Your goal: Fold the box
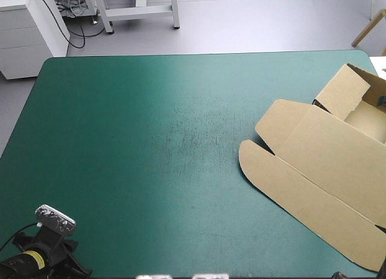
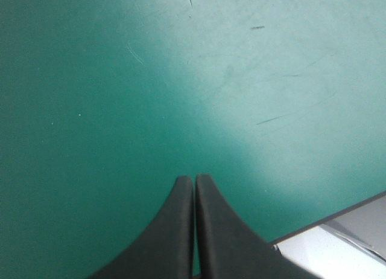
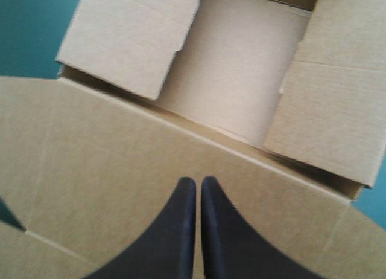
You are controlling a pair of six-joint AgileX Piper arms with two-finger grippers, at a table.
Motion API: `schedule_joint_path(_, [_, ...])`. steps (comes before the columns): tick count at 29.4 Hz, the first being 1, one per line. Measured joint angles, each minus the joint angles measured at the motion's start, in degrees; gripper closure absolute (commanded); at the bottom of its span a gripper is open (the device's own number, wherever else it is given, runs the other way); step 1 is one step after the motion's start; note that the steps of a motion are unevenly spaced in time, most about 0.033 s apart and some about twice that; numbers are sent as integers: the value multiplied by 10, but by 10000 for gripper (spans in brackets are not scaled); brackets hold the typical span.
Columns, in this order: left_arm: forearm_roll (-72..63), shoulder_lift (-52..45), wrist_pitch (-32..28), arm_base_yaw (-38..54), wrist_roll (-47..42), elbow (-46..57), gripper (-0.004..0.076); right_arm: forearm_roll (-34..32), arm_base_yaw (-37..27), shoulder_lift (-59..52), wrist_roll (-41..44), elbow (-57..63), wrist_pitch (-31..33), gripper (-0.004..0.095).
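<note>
The box (image 1: 319, 149) lies on the table (image 1: 151, 140) at its right edge, with its lid (image 1: 338, 182) flat toward the near side and its tray (image 1: 369, 119) behind, at the far right. The right gripper (image 3: 194, 181) hangs over the lid, with the tray ahead of it. The left gripper (image 2: 194, 179) is over the table's near left corner.

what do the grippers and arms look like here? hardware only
Left gripper and right gripper match: two broad matte black fingers, curved like fins, smooth, unmarked. In the high view the left arm is black with a yellow band.

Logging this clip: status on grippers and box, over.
Left gripper shut over teal-green cover. Box at its right side, walls partly raised, lid flat. Right gripper shut above lid. Nothing obstructing.
</note>
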Motion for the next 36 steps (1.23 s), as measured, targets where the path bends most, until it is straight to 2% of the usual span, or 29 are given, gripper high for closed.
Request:
schedule_joint_path(2, [0,0,0,0,0,0,734,-2,61,-67,-2,36,-5,925])
schedule_joint_path(8, [0,0,0,0,0,0,734,-17,205,-176,-2,125,-6,926])
schedule_joint_path(12, [0,0,0,0,0,0,734,-21,267,-245,-2,181,6,926])
schedule_joint_path(21, [0,0,0,0,0,0,734,-76,279,-377,-2,295,10,926])
schedule_joint_path(28, [0,0,0,0,0,0,734,-74,279,-442,3,372,6,927])
schedule_joint_path(36, [0,0,0,0,0,0,734,-43,279,-506,-7,446,-32,927])
